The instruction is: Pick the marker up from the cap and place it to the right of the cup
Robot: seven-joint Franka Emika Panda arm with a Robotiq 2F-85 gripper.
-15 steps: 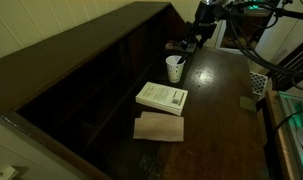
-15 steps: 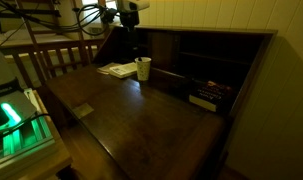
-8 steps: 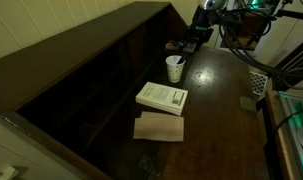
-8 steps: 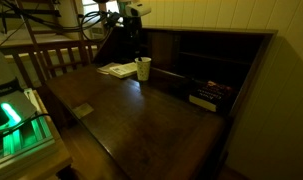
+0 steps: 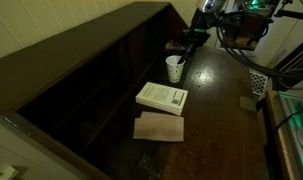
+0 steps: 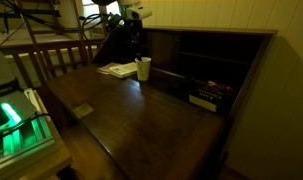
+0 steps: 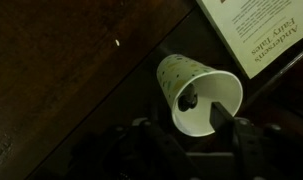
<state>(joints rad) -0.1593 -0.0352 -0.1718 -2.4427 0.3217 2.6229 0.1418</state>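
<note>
The white cup (image 7: 206,105) stands on the dark desk, seen from above in the wrist view and also in both exterior views (image 5: 175,68) (image 6: 143,68). The marker (image 7: 188,100) shows only as a dark end inside the cup. My gripper (image 7: 181,125) hangs straight over the cup's mouth (image 5: 192,44) (image 6: 137,48). One finger (image 7: 223,118) stands over the cup's rim, a gap away from the marker. The other finger is lost in the dark. The jaws are partly narrowed with nothing gripped between them.
A white book (image 5: 162,97) lies near the cup, with a flat tan cardboard piece (image 5: 158,127) beyond it. The desk's shelved back (image 6: 206,70) rises close behind the cup and holds a dark box (image 6: 203,98). A small flat plate lies on the desk.
The jaws have narrowed over the cup's mouth. The arm has sunk slightly toward the cup. The cup and book have not moved.
</note>
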